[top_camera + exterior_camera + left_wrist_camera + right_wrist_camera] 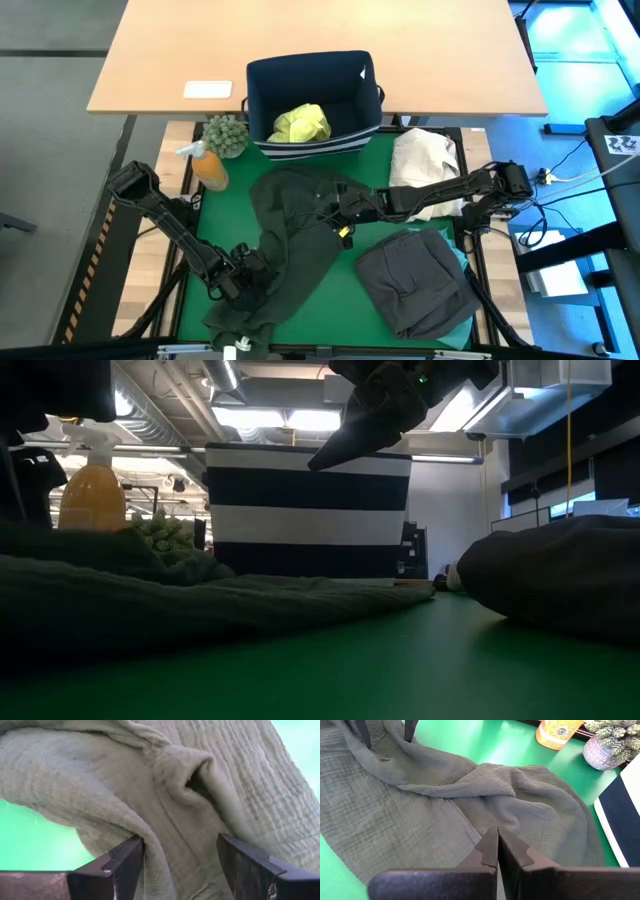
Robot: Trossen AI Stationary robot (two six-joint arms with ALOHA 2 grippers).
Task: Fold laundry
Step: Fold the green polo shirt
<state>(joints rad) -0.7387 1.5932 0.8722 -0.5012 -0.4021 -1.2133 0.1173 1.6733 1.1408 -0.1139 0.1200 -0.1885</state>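
Observation:
A dark olive garment (290, 235) lies rumpled and spread on the green mat (345, 300), reaching from the middle to the near left. My left gripper (250, 272) is low over its near part, open, with a ridge of the cloth (170, 805) between its fingers. My right gripper (330, 215) hangs shut above the garment's far right part (420, 805), clear of it and holding nothing (330, 455). A folded charcoal garment (415, 280) rests on the mat at the near right. A yellow-green shirt (300, 124) lies in the navy bin (265, 90). My left gripper comes slanting down onto the olive garment. A thick fold of the cloth (150, 855) lies against the inner side of one finger (125, 865). Whether the other finger (240, 865) touches the cloth I cannot tell. The garment lies slack on the mat.
A cream cloth bundle (425, 160) lies at the far right under the right arm. An orange spray bottle (208, 165) and a small potted plant (226, 135) stand at the far left corner. Bare green mat shows between the two garments.

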